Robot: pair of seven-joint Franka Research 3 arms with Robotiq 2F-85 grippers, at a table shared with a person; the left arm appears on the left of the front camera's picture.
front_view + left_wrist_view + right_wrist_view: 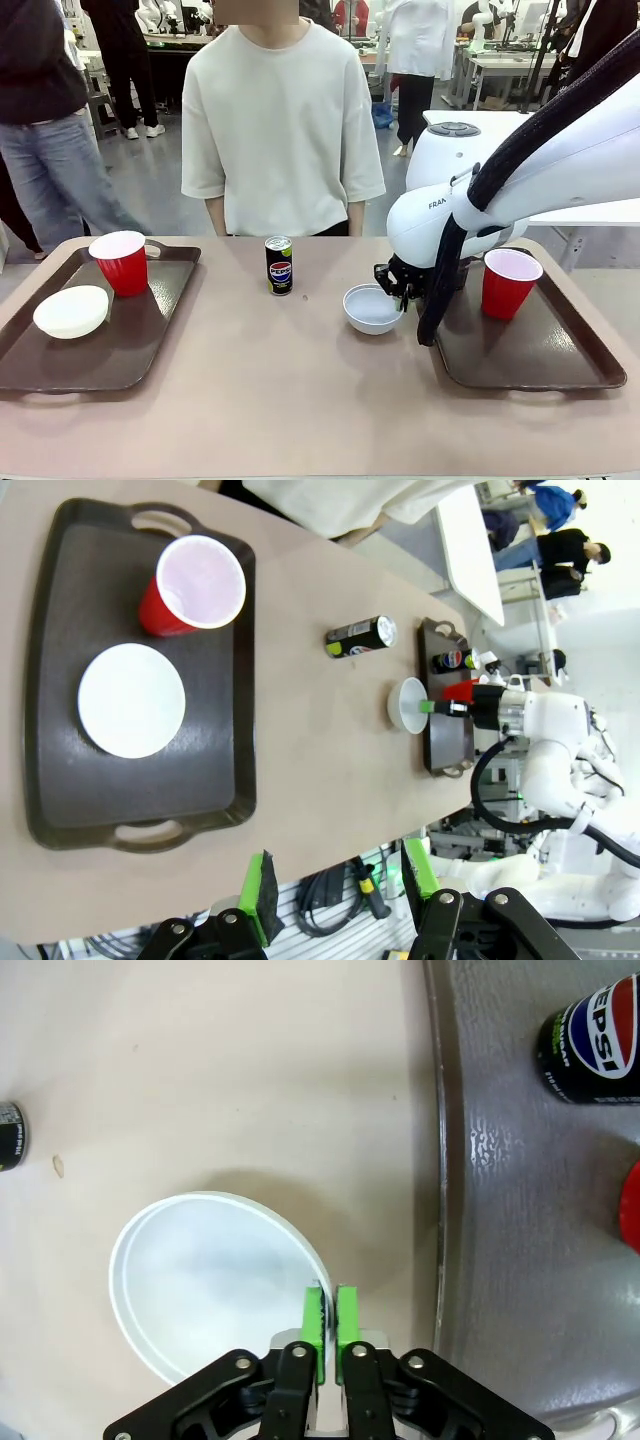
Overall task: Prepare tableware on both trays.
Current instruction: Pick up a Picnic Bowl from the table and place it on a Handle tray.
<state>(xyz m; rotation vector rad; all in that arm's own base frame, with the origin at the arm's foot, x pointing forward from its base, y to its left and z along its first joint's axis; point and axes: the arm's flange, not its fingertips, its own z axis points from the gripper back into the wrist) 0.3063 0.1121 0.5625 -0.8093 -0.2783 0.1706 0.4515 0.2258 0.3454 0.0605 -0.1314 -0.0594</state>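
Bowl (215, 1285) on the desk (300, 380), just left of the right tray (540, 350); right fingers (312, 1320) clamped on its rim. Left fingers (262, 895) apart.

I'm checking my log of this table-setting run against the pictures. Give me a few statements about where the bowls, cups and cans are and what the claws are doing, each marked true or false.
1. The right claw is shut on the rim of a white bowl that sits on the bare table. True.
2. That bowl is already inside the right tray. False: it sits on the table just beside the tray's edge.
3. The left tray holds a red cup and another white bowl. True.
4. The left claw grips a can. False: it is open, high above the table, holding nothing.
5. Both cans stand on trays. False: one can stands on the table in front of the person; another can is on the right tray.
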